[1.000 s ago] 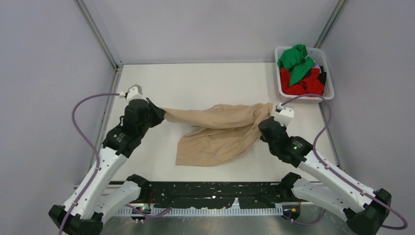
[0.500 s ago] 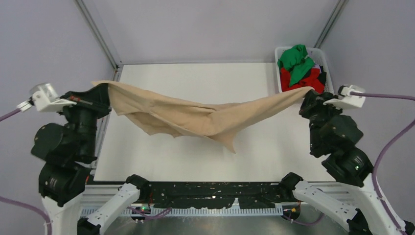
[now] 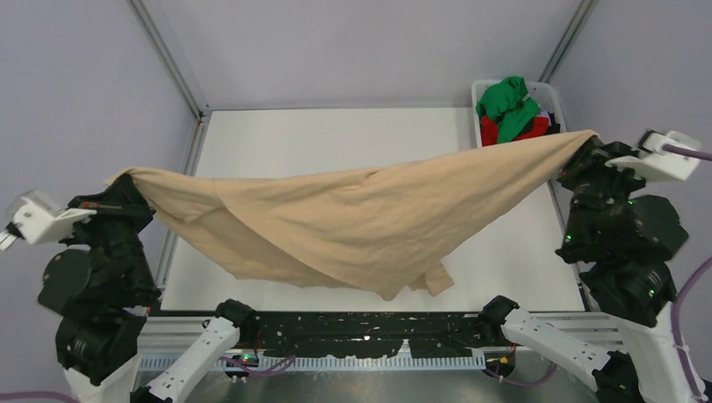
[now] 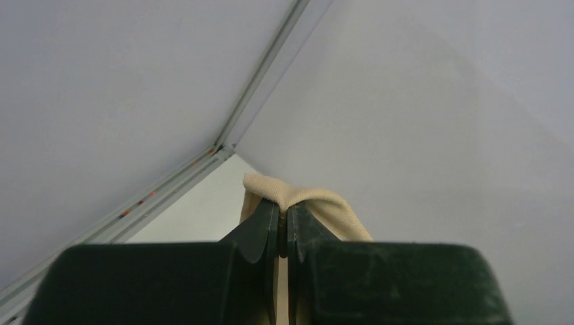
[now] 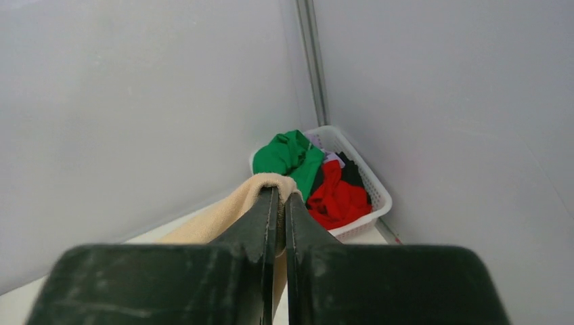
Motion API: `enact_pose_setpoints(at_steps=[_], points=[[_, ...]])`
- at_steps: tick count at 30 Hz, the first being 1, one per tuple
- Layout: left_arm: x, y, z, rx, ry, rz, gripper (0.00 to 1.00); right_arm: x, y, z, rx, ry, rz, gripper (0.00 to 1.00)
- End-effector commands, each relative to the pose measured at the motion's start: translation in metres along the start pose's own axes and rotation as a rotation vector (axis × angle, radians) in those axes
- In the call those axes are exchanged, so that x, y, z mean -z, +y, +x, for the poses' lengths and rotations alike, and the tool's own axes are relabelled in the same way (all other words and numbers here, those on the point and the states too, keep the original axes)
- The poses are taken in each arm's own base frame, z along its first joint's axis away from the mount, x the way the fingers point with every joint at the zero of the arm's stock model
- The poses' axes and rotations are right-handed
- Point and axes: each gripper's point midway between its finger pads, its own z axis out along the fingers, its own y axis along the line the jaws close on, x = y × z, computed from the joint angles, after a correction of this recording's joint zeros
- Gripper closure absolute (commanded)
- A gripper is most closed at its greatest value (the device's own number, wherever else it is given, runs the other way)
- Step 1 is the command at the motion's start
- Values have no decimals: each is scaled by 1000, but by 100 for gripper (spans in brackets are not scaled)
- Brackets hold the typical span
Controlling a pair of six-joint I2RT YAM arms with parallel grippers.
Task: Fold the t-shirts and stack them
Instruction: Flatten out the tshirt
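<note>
Beige-tan t-shirt [image 3: 361,220] stretched aloft, long axis left-right, ends clamped in left end effector [image 4: 279,215] and right end effector [image 5: 279,203]

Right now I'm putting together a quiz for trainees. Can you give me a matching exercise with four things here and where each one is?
Things:
1. beige t-shirt
2. green t-shirt
3. red t-shirt
4. white basket

Places:
a. far right corner of the table
b. top of the pile in the basket
c. stretched in mid-air between the left pincer and the right pincer
d. in the basket, partly under green cloth

Pairs: 1-c; 2-b; 3-d; 4-a
</note>
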Motion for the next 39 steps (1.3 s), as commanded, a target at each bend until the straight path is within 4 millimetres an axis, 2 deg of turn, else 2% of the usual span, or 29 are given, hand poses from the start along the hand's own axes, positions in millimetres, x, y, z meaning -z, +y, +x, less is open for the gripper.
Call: enact_pose_setpoints(at_steps=[1, 2, 3, 4, 5, 7, 8, 9, 10, 11, 12, 13, 15, 16, 17, 19, 22, 23, 24, 25, 26, 27, 28, 29, 30, 31, 33, 36, 39], points=[[-33, 18, 82, -218, 121, -217, 100, -30, 27, 52, 256, 93, 133, 95], [-42, 18, 109, -263, 171, -243, 100, -37, 28, 67, 292, 115, 150, 95], [-49, 24, 139, -305, 234, -267, 100, -48, 46, 92, 305, 157, 102, 95], [-58, 27, 170, -323, 315, -271, 100, -57, 46, 115, 341, 196, 109, 95], [-67, 35, 201, -338, 399, -288, 100, -69, 69, 148, 331, 255, 24, 95], [-81, 59, 261, -348, 568, -345, 100, -86, 92, 208, 350, 358, -64, 95], [-84, 68, 289, -353, 661, -361, 100, -95, 100, 254, 383, 440, -93, 95], [-87, 77, 311, -361, 729, -389, 100, -101, 107, 266, 368, 450, -105, 95], [-90, 84, 330, -370, 783, -413, 100, -110, 112, 300, 395, 514, -113, 94], [-91, 90, 345, -383, 825, -429, 100, -116, 115, 312, 400, 532, -108, 91], [-93, 94, 359, -391, 862, -445, 100, -127, 118, 335, 433, 572, -85, 83], [-93, 97, 370, -397, 892, -456, 100, -131, 118, 344, 457, 593, -74, 76], [-92, 102, 389, -394, 947, -467, 100, -139, 120, 367, 518, 655, -48, 52], [-90, 103, 397, -392, 968, -463, 100, -142, 124, 375, 521, 675, -44, 14], [-88, 105, 403, -387, 982, -460, 100, -138, 122, 379, 537, 704, -49, 5], [-84, 107, 412, -371, 998, -443, 100, -127, 130, 383, 522, 727, -98, 3], [-70, 113, 424, -352, 1035, -423, 100, -89, 143, 380, 507, 742, -258, 4], [-66, 114, 426, -348, 1038, -422, 100, -66, 159, 383, 512, 755, -362, 5], [-62, 118, 427, -348, 1044, -426, 100, -48, 157, 381, 536, 751, -424, 5], [-60, 119, 428, -347, 1046, -425, 100, -20, 175, 373, 530, 743, -539, 5], [-56, 121, 429, -346, 1051, -425, 100, 2, 170, 386, 578, 783, -598, 5], [-54, 121, 430, -340, 1054, -419, 100, 38, 179, 393, 585, 819, -724, 5], [-51, 122, 431, -335, 1059, -414, 100, 57, 177, 399, 601, 858, -775, 4], [-48, 122, 433, -330, 1062, -407, 100, 93, 181, 409, 611, 913, -890, 5], [-47, 123, 434, -325, 1062, -401, 100, 112, 179, 416, 632, 949, -942, 5], [-46, 123, 435, -323, 1060, -396, 100, 143, 178, 426, 671, 985, -1032, 4], [-46, 124, 435, -325, 1054, -392, 100, 183, 174, 438, 749, 1024, -1148, 5], [-45, 123, 434, -325, 1057, -387, 100, 224, 167, 450, 862, 1063, -1283, 5], [-44, 123, 434, -323, 1050, -378, 100, 235, 164, 464, 919, 1120, -1280, 5]])
